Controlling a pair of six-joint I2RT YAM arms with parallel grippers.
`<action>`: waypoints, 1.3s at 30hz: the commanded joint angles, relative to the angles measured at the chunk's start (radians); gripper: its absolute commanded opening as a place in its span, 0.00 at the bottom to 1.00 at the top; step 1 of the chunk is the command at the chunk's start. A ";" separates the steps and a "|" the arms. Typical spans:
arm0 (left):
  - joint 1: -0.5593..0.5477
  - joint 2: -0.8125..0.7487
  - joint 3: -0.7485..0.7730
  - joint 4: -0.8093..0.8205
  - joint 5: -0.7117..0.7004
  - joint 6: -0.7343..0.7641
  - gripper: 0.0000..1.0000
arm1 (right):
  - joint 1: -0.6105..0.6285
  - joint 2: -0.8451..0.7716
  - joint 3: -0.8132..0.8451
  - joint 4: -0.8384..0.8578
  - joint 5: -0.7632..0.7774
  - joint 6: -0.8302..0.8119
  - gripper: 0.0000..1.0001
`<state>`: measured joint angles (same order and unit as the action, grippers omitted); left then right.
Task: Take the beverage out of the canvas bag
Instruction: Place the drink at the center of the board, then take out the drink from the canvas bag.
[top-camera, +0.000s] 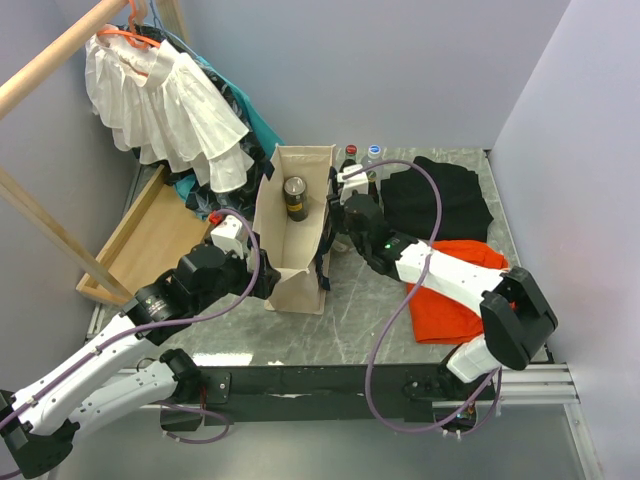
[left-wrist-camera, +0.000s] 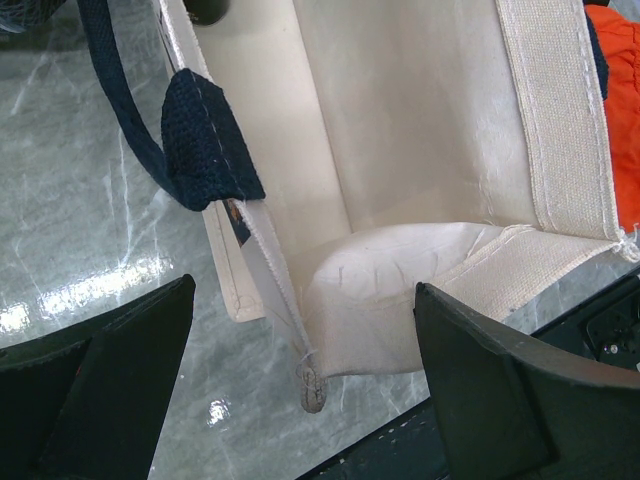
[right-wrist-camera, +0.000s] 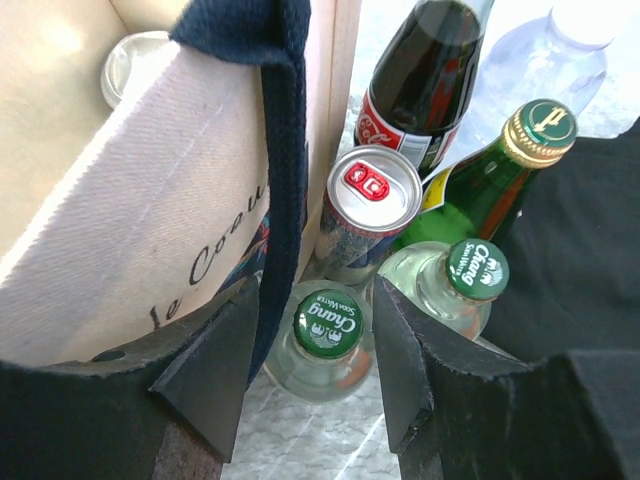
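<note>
Bag (top-camera: 296, 228) stands upright mid-worktop (top-camera: 285, 335), mouth open, navy strap (left-wrist-camera: 200, 140) hanging down its side. Dark can (top-camera: 295, 197) stands inside the bag toward the 12 o'clock end, not out yet; the right wrist view shows its silver top (right-wrist-camera: 130, 65) below the rim. Left gripper (left-wrist-camera: 305, 390) is at the bag's 7 o'clock corner, jaws wide apart, straddling the near end of the bag and gripping nothing; the cream lining fills that view. Right gripper (right-wrist-camera: 317, 330) is at the bag's 3 o'clock side, up by the tops of the drinks on the worktop just beside the bag. Its jaws are apart, one each side of a green-capped Chang bottle (right-wrist-camera: 327, 325), with gaps showing at the cap; can't tell if they touch the glass lower down. A second Chang bottle (right-wrist-camera: 462, 280) sits at 2 o'clock of the first, a red-tab can (right-wrist-camera: 372, 190) at 12, then a cola bottle (right-wrist-camera: 420, 80), a green bottle (right-wrist-camera: 500, 180) and a clear bottle (right-wrist-camera: 540, 70) behind. Black cloth (top-camera: 440, 200) lies at the bag's 3 o'clock and orange cloth (top-camera: 450, 295) at 4. Wooden tray (top-camera: 150, 240) is at 9 o'clock, and a white garment (top-camera: 165, 100) hangs at 10.
</note>
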<state>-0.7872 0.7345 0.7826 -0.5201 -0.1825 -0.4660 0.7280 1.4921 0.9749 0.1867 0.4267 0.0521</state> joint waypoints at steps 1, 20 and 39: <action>-0.007 -0.004 0.012 -0.018 -0.005 0.000 0.96 | 0.014 -0.084 0.038 0.022 0.037 -0.009 0.56; -0.012 -0.018 0.010 -0.015 -0.003 0.003 0.96 | 0.079 -0.094 0.468 -0.383 -0.160 -0.096 0.60; -0.017 -0.030 0.012 -0.021 -0.022 -0.005 0.96 | 0.100 0.289 0.829 -0.599 -0.244 -0.095 0.58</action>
<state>-0.7963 0.7025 0.7826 -0.5247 -0.2005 -0.4660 0.8227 1.7519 1.7435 -0.4099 0.1955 -0.0387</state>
